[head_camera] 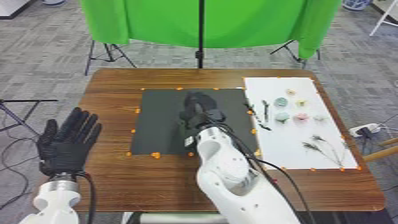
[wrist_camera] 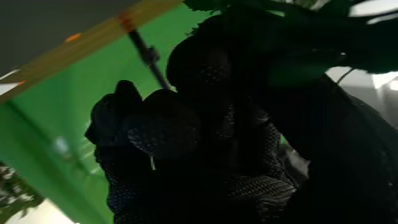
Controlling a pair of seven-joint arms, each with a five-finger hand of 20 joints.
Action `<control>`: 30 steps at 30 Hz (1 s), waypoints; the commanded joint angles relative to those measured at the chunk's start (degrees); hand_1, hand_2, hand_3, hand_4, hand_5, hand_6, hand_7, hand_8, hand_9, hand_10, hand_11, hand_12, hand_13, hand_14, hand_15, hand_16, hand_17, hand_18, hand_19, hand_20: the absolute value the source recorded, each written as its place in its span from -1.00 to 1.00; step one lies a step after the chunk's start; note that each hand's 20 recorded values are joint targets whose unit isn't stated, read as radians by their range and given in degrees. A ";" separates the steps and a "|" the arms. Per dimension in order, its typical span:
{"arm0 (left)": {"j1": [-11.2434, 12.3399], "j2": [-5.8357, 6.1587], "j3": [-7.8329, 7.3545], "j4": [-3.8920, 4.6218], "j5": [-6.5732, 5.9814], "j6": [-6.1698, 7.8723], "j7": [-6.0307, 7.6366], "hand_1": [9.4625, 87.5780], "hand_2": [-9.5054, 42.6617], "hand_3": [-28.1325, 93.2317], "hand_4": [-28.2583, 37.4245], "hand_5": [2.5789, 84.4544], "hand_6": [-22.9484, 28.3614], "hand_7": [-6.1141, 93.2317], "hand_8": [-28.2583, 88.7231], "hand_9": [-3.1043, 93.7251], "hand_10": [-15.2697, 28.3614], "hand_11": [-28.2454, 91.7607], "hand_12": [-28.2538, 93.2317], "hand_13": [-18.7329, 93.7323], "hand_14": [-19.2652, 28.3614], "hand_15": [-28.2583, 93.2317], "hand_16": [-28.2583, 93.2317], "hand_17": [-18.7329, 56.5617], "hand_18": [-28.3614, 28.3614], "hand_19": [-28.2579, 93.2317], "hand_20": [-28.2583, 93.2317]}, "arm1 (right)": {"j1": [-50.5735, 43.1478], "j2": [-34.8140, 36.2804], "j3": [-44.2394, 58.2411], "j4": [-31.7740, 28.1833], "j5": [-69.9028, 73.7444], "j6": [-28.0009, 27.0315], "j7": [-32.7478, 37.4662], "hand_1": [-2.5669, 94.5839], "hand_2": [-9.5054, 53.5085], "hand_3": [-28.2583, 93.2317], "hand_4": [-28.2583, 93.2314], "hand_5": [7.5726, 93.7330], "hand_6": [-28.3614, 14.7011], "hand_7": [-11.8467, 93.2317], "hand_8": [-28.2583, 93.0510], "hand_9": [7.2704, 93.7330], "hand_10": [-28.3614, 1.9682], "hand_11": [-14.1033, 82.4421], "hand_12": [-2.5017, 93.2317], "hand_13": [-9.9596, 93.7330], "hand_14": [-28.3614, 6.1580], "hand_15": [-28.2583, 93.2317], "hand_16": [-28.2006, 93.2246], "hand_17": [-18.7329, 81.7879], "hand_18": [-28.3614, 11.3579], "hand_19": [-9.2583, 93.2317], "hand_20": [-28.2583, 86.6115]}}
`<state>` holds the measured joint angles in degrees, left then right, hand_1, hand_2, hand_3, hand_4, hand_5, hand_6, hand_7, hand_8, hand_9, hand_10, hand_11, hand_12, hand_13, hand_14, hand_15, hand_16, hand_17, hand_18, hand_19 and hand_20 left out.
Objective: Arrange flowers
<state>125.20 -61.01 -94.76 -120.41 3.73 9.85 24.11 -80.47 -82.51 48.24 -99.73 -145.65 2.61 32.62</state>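
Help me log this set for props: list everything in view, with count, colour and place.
Flower heads: six, pastel, on the sheet
Stems: several, dark, same sheet
Sheet: one, white, table's right side
Mat: one, dark grey, mid-table
Markers: many, orange, around mat and sheet
Table: one, brown, centre
Cloth: one, green, behind table
Stands: several, black, around table
Cables: several, black, beside arms
Floor: carpeted, grey
Arms: two, white, from bottom edge
Left hand: one, black, table's left
Right hand: one, black, over mat
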 commanded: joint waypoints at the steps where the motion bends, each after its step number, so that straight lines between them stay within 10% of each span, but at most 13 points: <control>1: -3.47 2.40 2.50 1.51 -0.74 0.28 -1.70 -0.61 -0.10 0.73 -1.00 0.18 0.33 -0.57 -0.67 -0.08 0.42 -0.17 -0.34 -0.13 0.49 0.03 -0.63 -0.71 0.49 0.01 -0.34 | 0.79 -6.82 -2.88 5.38 -2.06 -5.70 3.79 0.09 -1.00 0.86 -0.83 0.64 0.19 0.11 -0.29 0.73 -0.03 0.10 0.09 0.63 -0.14 0.71 0.02 0.15 -1.00 1.00 0.17; 9: -5.07 2.12 4.42 2.15 -1.36 -1.39 0.65 -0.61 -0.11 0.73 -1.00 0.17 0.33 -0.57 -0.67 -0.10 0.42 -0.17 -0.34 -0.14 0.47 0.03 -0.63 -0.71 0.49 0.01 -0.34 | 3.50 -11.26 -4.34 11.10 -5.19 -8.08 0.93 0.06 -1.00 0.83 -0.83 0.54 0.17 0.18 -0.29 0.67 -0.10 0.12 0.07 0.59 -0.20 0.73 -0.01 0.12 -1.00 1.00 0.20; 11: -6.19 1.84 5.13 2.51 -1.36 -1.28 -0.96 -0.61 -0.11 0.73 -1.00 0.17 0.33 -0.57 -0.67 -0.10 0.42 -0.17 -0.34 -0.14 0.47 0.03 -0.63 -0.71 0.49 0.01 -0.34 | 2.03 -12.89 -2.36 11.90 -6.14 -8.41 2.01 0.03 -1.00 0.80 -0.84 0.53 0.15 0.16 -0.30 0.63 -0.16 0.15 0.03 0.57 -0.23 0.74 -0.04 0.10 -1.00 1.00 0.20; 23: -4.67 2.27 4.11 2.00 -1.94 -2.31 0.80 -0.61 -0.11 0.73 -1.00 0.17 0.33 -0.57 -0.67 -0.08 0.42 -0.16 -0.34 -0.13 0.48 0.04 -0.64 -0.71 0.49 0.02 -0.33 | 0.99 -13.44 -1.18 11.37 -4.74 -15.55 4.18 -0.18 -1.00 0.78 -0.87 0.11 -0.06 0.37 -0.42 0.36 -0.56 0.48 -0.31 0.46 -0.36 0.78 -0.10 0.06 -1.00 0.98 0.33; 30: -3.57 1.54 3.09 1.69 -1.70 -2.71 1.26 -0.60 -0.12 0.73 -1.00 0.17 0.33 -0.56 -0.67 -0.08 0.42 -0.16 -0.34 -0.13 0.48 0.04 -0.64 -0.71 0.49 0.02 -0.34 | 1.15 -11.25 -1.39 9.42 -2.54 -15.60 4.81 -0.30 -1.00 0.82 -0.85 -0.06 -0.28 0.51 -0.97 0.20 -0.72 0.57 -0.29 0.39 -0.46 0.82 -0.11 0.06 -1.00 0.98 0.44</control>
<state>119.70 -58.37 -90.64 -118.60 2.00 8.18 24.82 -79.19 -95.50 47.27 -88.26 -149.69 -13.41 36.52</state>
